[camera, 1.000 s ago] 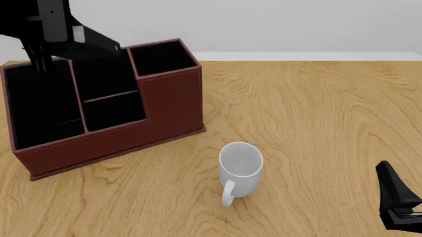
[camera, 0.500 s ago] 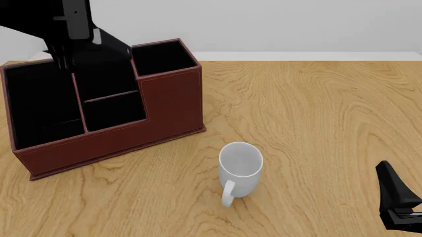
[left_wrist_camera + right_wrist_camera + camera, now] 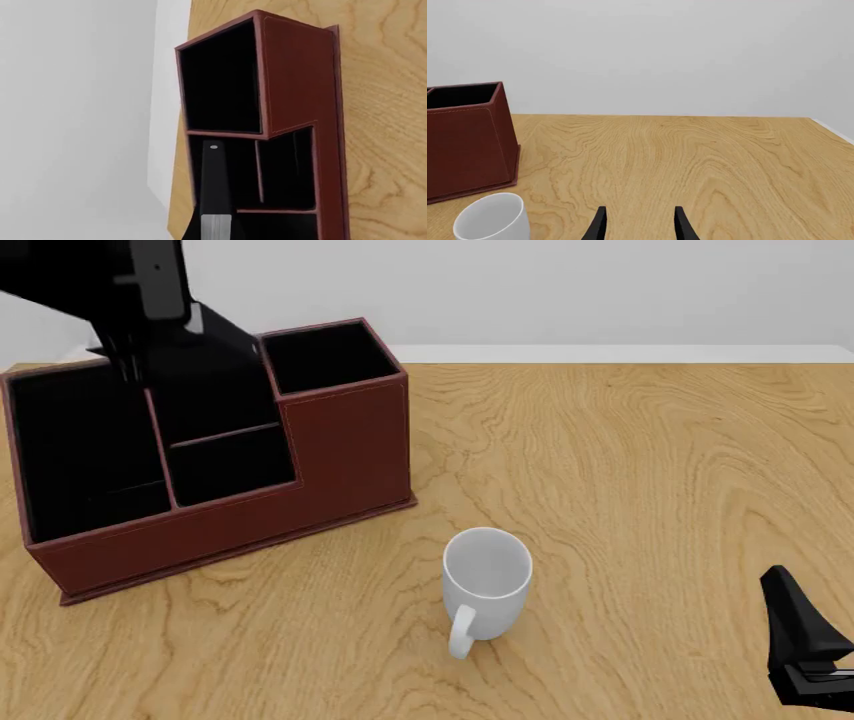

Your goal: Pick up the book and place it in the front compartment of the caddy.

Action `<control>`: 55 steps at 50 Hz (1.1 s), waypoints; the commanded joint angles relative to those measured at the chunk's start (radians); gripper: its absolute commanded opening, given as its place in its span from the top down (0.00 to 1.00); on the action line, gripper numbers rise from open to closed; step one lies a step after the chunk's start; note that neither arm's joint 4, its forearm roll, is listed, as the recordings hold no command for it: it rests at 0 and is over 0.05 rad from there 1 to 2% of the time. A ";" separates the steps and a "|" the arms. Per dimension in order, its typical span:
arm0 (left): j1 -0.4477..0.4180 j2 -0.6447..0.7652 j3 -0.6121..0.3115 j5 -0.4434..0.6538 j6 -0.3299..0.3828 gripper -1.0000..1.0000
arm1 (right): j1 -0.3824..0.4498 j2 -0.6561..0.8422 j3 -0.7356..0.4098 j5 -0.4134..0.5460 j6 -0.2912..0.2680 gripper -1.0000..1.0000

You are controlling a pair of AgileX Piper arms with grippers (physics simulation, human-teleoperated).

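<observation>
Jaws of the left gripper point(image 3: 134, 365) clamp the single black book point(image 3: 215, 200) above the one red-brown caddy point(image 3: 340, 455), over its rear compartments; the right gripper point(image 3: 638, 225) hangs empty, jaws narrowly parted, near one white mug point(image 3: 486, 585) on the tabletop point(image 3: 641, 470).

no readable text, labels, brands or numbers on anything in view.

The mug point(image 3: 486, 580) stands right of and before the caddy point(image 3: 340, 455).
</observation>
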 commanded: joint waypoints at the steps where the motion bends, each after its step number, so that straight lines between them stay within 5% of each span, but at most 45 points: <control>1: 0.024 0.005 -0.031 -0.011 0.014 1.00 | 0.000 0.000 0.000 0.000 0.000 0.00; 35: 0.047 0.064 -0.057 -0.048 -0.020 1.00 | 0.000 0.000 0.000 0.000 0.000 0.00; 55: 0.097 0.057 0.064 -0.112 -0.001 1.00 | 0.000 0.000 0.000 0.000 0.000 0.00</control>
